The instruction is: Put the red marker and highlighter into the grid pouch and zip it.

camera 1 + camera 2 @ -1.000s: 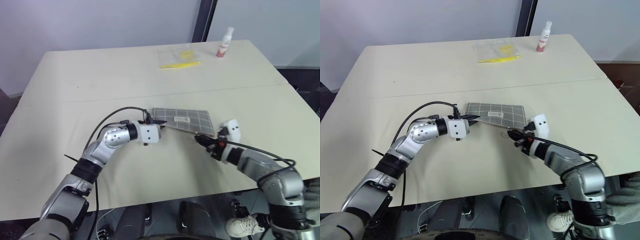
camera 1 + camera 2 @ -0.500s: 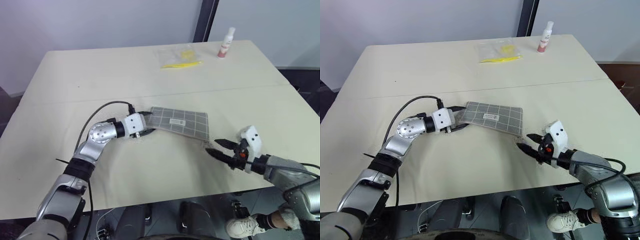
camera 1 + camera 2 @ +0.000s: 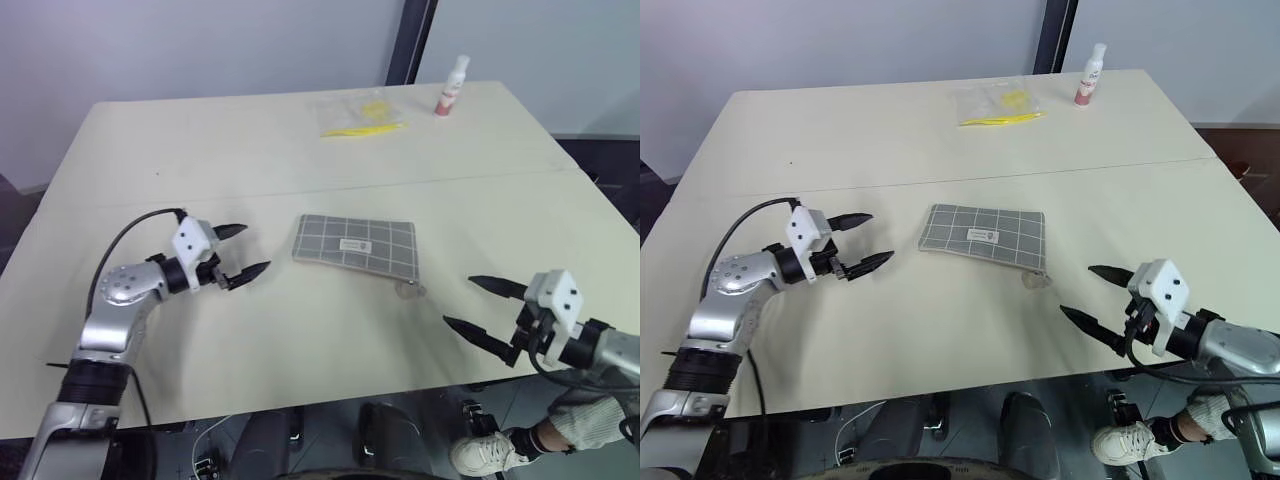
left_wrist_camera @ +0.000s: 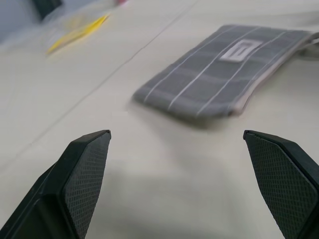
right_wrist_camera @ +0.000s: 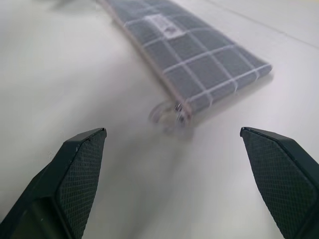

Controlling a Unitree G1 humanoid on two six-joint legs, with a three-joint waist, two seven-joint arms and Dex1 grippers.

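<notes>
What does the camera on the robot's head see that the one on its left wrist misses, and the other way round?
Head view alone: the upper part of the white spray bottle at the table's far edge, the whole left gripper and the right gripper, both open and clear of the pouch, and the zipper's clear pull ring.

Left wrist view alone: the textured inner faces of its own fingertips.

Both: the grid pouch lying flat with its white label, and the clear plastic bag with yellow contents.

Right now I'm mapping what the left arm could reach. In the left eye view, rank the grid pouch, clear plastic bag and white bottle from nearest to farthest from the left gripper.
1. grid pouch, beside the left gripper, mid-table.
2. clear plastic bag, far side.
3. white bottle, far right corner.
</notes>
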